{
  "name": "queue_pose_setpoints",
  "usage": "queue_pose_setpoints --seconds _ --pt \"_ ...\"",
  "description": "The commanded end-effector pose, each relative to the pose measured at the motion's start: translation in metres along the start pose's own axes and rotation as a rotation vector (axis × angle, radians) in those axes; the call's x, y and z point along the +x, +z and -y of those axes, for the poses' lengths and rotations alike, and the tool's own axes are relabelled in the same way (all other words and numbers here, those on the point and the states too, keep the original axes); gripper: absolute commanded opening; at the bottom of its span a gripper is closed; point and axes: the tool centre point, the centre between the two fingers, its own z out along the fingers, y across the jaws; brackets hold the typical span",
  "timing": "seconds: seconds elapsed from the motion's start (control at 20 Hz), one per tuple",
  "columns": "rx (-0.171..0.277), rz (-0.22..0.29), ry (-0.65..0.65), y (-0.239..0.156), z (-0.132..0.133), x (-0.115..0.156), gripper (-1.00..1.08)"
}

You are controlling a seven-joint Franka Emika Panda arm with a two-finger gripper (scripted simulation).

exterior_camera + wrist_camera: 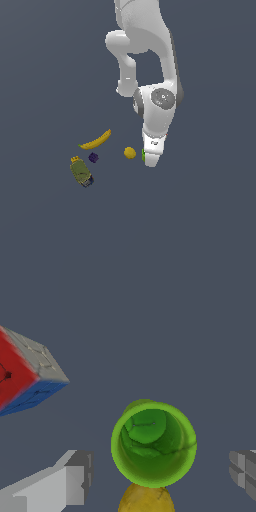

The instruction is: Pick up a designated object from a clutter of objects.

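Gripper (pixel 159 476) hangs low over the clutter, jaws spread wide and holding nothing; in the wrist view one finger (pixel 70 481) and the other finger (pixel 244 471) stand on either side of the green cup (pixel 153 443), both clear of its wall. Cup stands upright on the floor (pixel 200 210), mouth up, hollow centre fully visible. In the exterior view only a green sliver (pixel 143 155) shows beside the hand, the rest hidden by the arm (pixel 157 100). Handling, as a judgement: a thin-walled, light, rigid cup; smooth rounded rim likely slippery, and it could tip or skid if pushed from one side before both fingers meet. Best hold looks like a pinch across the outer wall at its widest line, fingers low enough to get below the rim. Pinching one wall, one finger inside, would be the alternative, but the present straddle suits the outer grip. Room: the yellow ball (pixel 146 499) lies touching or just beside the cup, between the fingers' line and the camera, so it sits off the closing path but may roll if the cup shifts. Red-white-blue cube (pixel 22 376) sits apart on the far side of one finger, clear of the closing path. Banana (pixel 96 140), purple block (pixel 93 157) and bottle (pixel 81 172) lie well apart toward the exterior view's left. No table edge in view; straight lift appears unobstructed.
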Motion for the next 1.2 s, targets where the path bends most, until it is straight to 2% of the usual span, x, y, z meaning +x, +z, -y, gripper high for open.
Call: queue_pose_setpoints --seconds 0.0,0.3,0.7,1.0,1.05,1.15 --pt "0.000 -0.001 -0.013 0.002 0.000 0.001 1.00" --pt "0.000 -0.001 -0.009 0.007 0.001 0.001 1.00" --pt "0.000 -0.001 -0.013 0.042 0.002 0.001 1.00" --pt "0.000 -0.001 -0.014 0.052 0.001 0.001 1.00" --pt "0.000 -0.001 -0.014 0.052 0.001 0.001 -1.00" --pt "0.000 -0.001 -0.014 0.052 0.001 0.001 -1.00"
